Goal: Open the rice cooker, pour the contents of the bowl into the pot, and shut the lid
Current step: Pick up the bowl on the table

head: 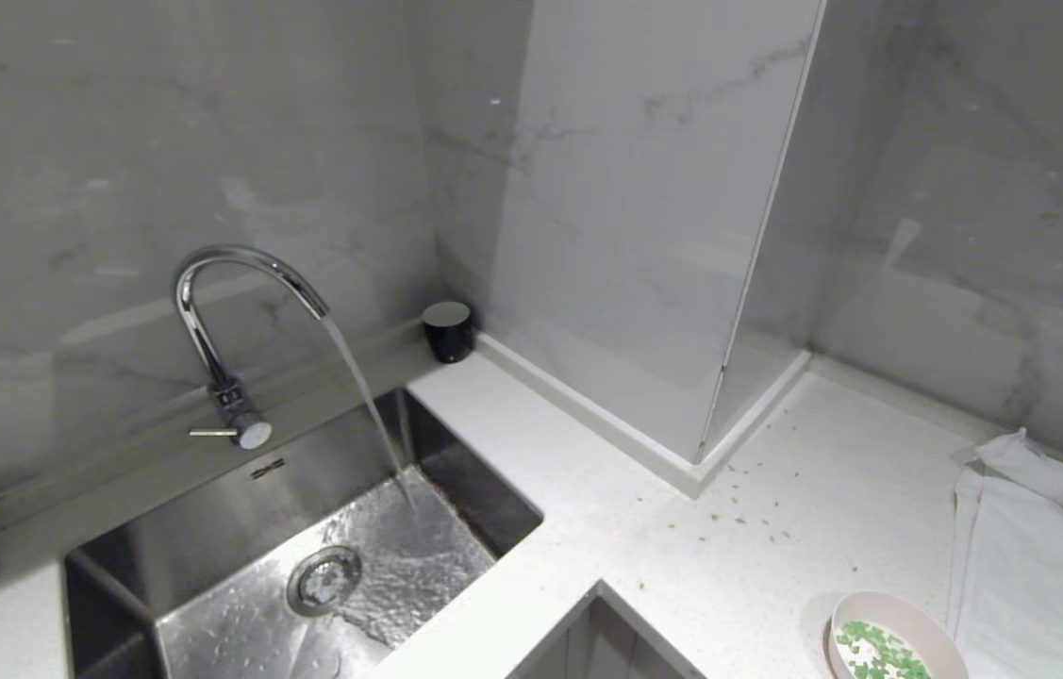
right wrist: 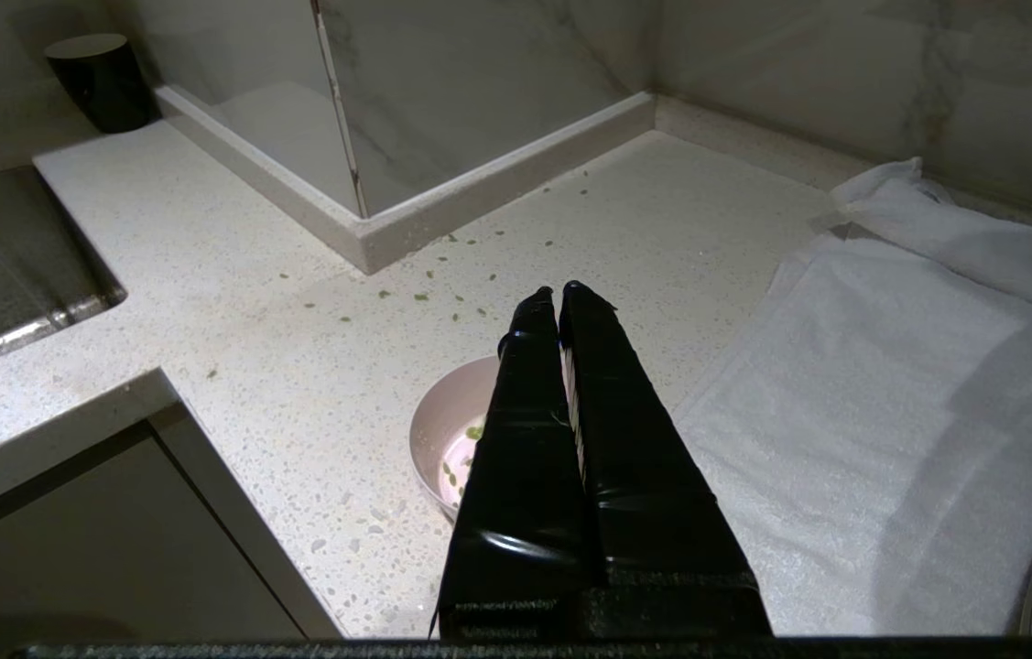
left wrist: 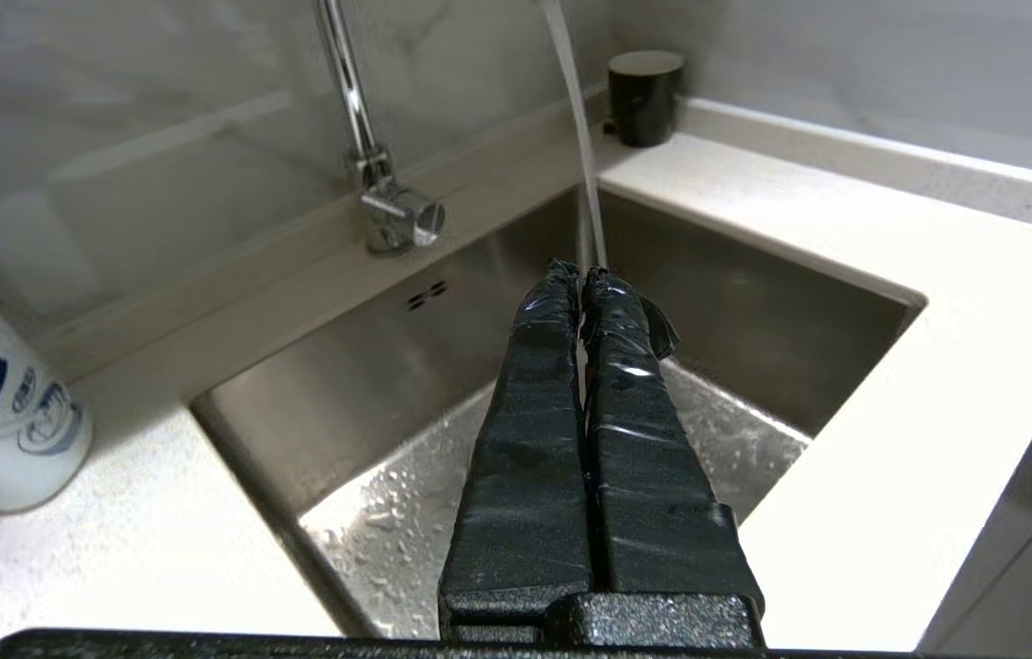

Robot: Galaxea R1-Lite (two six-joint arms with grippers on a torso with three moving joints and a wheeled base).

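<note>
Both wrist views: gripper (left wrist: 581, 271) closed; head shows bowl (head: 899, 632)

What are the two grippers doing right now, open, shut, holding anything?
Left gripper: shut, holding nothing, above the sink.
Right gripper: shut, holding nothing, above the bowl.

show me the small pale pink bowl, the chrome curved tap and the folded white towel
small pale pink bowl (head: 908, 618), head view, far rim
chrome curved tap (head: 239, 256), head view, top of arch
folded white towel (right wrist: 882, 412), right wrist view, flat middle
</note>
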